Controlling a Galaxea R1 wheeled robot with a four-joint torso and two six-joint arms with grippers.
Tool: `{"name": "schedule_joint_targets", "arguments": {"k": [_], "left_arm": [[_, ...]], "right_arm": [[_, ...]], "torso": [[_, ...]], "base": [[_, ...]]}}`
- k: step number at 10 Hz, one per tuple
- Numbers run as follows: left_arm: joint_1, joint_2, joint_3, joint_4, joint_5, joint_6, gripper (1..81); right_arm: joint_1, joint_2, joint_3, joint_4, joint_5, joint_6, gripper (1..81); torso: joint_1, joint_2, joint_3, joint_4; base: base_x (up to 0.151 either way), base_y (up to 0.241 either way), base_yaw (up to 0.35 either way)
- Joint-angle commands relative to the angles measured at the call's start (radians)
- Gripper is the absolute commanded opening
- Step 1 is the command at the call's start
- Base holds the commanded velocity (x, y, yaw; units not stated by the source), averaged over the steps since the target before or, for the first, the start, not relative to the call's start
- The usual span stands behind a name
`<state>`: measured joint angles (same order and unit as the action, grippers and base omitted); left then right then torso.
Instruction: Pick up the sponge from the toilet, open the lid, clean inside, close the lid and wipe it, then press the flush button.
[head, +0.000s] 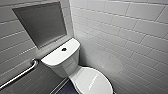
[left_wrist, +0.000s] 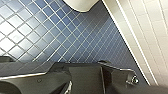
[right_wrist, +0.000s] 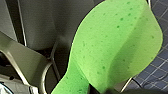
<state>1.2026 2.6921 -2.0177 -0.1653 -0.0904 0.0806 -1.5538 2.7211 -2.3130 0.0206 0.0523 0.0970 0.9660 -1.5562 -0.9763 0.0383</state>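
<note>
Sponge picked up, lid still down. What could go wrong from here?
1. The sponge covers much of the right wrist view, so aiming by that camera may be poor.
2. The lid is shut and looks smooth, so it is likely hard to catch and lift.
3. The toilet sits tight between the grab bar and the tiled wall; an arm could clip either.

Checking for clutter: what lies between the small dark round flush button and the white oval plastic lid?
Nothing loose: in the head view, only bare white tank top and tank front run from the flush button to the lid.
</note>
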Motion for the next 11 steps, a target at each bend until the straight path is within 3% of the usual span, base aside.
{"name": "schedule_joint_targets", "arguments": {"k": [1,2,4,5,6,7,8,9,11], "left_arm": [[-0.037,-0.018,0.030,-0.006,0.060,0.002,81.1],[-0.045,-0.020,0.030,-0.006,0.061,0.002,81.1],[-0.065,-0.023,0.030,-0.011,0.060,0.002,81.1],[-0.086,-0.023,0.030,-0.016,0.067,0.001,81.1],[-0.108,-0.024,0.031,-0.037,0.072,-0.016,81.1],[-0.131,-0.024,0.034,-0.046,0.077,-0.033,81.1],[-0.157,-0.021,0.036,-0.048,0.101,-0.054,81.1],[-0.183,-0.017,0.033,-0.048,0.121,-0.082,81.1],[-0.240,0.011,0.034,-0.048,0.181,-0.114,81.1]], "right_arm": [[-0.013,-0.021,0.014,-0.013,-0.086,-0.003,1.0],[-0.013,-0.024,0.018,-0.012,-0.086,-0.003,1.0],[-0.015,-0.027,0.020,-0.011,-0.086,-0.003,1.0],[-0.015,-0.027,0.020,-0.011,-0.085,-0.003,1.0],[-0.015,-0.027,0.020,-0.011,-0.085,-0.003,1.0],[-0.016,-0.027,0.018,-0.010,-0.085,-0.003,1.0],[-0.018,-0.025,0.015,-0.005,-0.085,-0.003,1.0],[-0.021,-0.025,0.017,-0.004,-0.085,-0.003,1.0],[-0.033,-0.016,0.017,-0.011,-0.085,-0.003,1.0]], "torso": [[-0.001,0.002,0.000,0.000],[0.011,-0.019,0.000,0.000],[0.021,-0.033,0.000,-0.085],[0.022,-0.037,0.000,-0.099],[0.023,-0.038,0.000,-0.127],[0.023,-0.038,0.000,-0.141],[0.023,-0.038,0.000,-0.105],[0.023,-0.038,0.000,-0.129],[0.023,-0.038,0.000,-0.139]], "base": [[0.000,0.000,0.000],[0.000,0.000,0.000],[0.000,0.000,0.000],[0.000,0.000,0.000],[0.000,0.000,0.000],[0.000,0.000,0.000],[0.000,0.000,0.000],[0.000,0.000,0.000],[0.000,0.000,0.000]]}}
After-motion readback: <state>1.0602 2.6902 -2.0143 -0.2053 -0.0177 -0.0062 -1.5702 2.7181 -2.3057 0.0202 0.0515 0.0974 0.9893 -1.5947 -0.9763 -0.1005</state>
